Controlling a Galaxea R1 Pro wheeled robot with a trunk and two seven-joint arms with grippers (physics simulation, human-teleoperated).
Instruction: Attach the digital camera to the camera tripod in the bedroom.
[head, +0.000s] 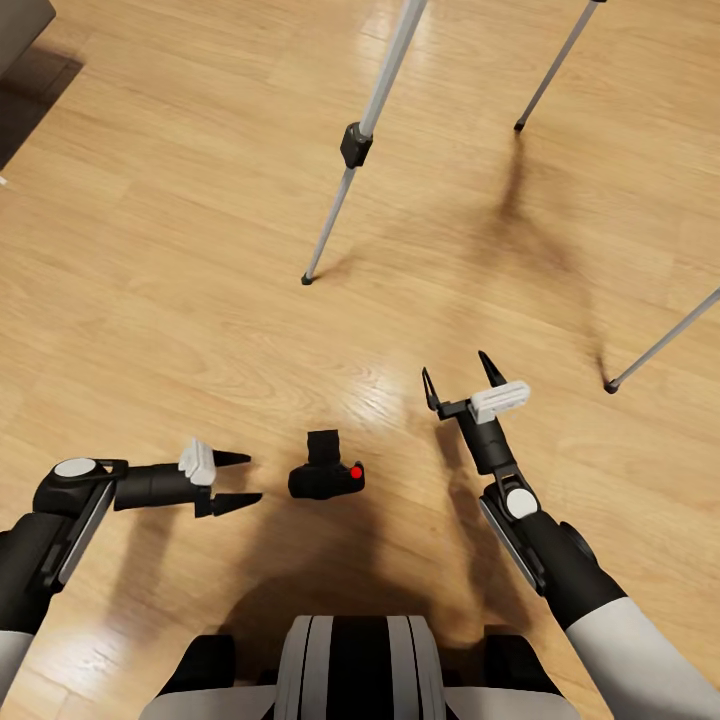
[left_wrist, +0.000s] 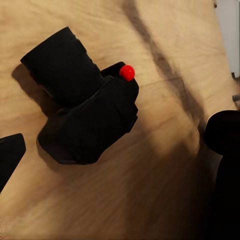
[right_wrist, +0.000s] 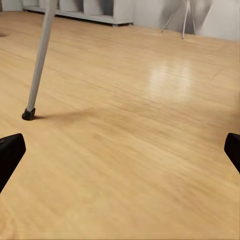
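Digital camera lies on the wood floor, unheld, between both grippers.

Its red button faces the right gripper, whose jaws are spread wide above bare boards. The left gripper, jaws parted, sits just beside the camera. Camera tripod legs stand beyond, well apart.

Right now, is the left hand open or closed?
Open: the left hand has its fingers spread, empty, beside the digital camera on the floor.
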